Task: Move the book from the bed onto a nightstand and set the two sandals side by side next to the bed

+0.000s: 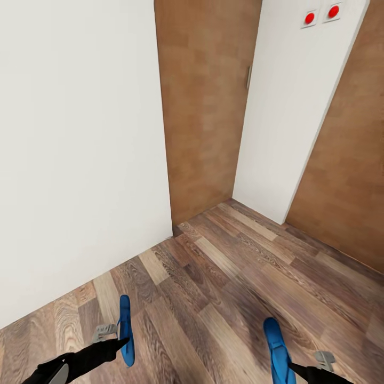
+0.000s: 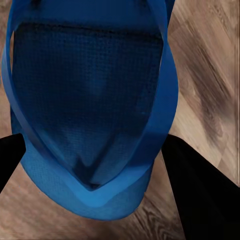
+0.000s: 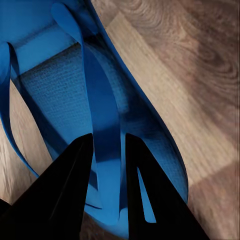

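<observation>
Each of my grippers carries one bright blue sandal above the wood-plank floor (image 1: 224, 277). In the head view my left gripper (image 1: 121, 341) is shut on a sandal (image 1: 125, 320) that hangs edge-on. The left wrist view has that sandal (image 2: 90, 100) between the black fingers (image 2: 200, 190) of the left gripper (image 2: 94, 142). My right gripper (image 1: 290, 365) is shut on the other sandal (image 1: 276, 346). Seen from the right wrist, the right gripper (image 3: 109, 139) pinches the thong strap of that sandal (image 3: 60, 100). The book, the bed and the nightstand are out of view.
A white wall (image 1: 80, 160) stands close on the left, meeting the floor in a corner ahead. Beyond it are a brown wooden door panel (image 1: 205, 106) and a white panel (image 1: 288, 106) with two red round buttons (image 1: 309, 17). More wood panelling (image 1: 352, 176) closes the right.
</observation>
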Robot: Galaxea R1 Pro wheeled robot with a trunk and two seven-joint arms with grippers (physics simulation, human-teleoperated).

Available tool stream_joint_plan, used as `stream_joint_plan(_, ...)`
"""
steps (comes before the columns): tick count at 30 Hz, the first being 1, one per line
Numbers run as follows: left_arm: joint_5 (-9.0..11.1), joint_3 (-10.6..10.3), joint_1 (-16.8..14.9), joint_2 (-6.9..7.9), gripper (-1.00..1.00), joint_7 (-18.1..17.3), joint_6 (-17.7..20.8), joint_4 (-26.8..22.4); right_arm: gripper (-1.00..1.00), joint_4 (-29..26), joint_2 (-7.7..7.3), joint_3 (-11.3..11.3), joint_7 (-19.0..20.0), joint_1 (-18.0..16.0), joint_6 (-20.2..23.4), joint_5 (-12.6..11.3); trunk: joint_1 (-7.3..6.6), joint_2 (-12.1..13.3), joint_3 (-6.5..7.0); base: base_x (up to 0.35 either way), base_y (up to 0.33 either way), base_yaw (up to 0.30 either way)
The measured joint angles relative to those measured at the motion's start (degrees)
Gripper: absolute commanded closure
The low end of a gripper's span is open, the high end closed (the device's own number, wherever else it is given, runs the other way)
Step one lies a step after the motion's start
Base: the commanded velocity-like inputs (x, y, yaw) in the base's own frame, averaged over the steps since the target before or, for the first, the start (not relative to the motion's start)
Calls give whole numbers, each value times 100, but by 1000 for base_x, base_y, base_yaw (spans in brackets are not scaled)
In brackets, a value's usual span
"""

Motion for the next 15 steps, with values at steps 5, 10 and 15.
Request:
stream_joint_plan(5, 1, -5, -4, -77, 100, 1, -8, 5, 100, 77, 0, 8, -63, 0, -3, 5, -13, 7, 111, 0, 0, 0)
stream_joint_plan(10, -12, -11, -1, -184, 100, 1, -9, 143, 100, 310, 6, 1, -71, 0, -5, 2, -26, 13, 222, 0, 0, 0)
stream_joint_plan(15, -15, -15, 0, -246, 100, -10, -17, 300, 100, 358, 9, -1, -72, 0, -5, 3, -39, 20, 332, 0, 0, 0)
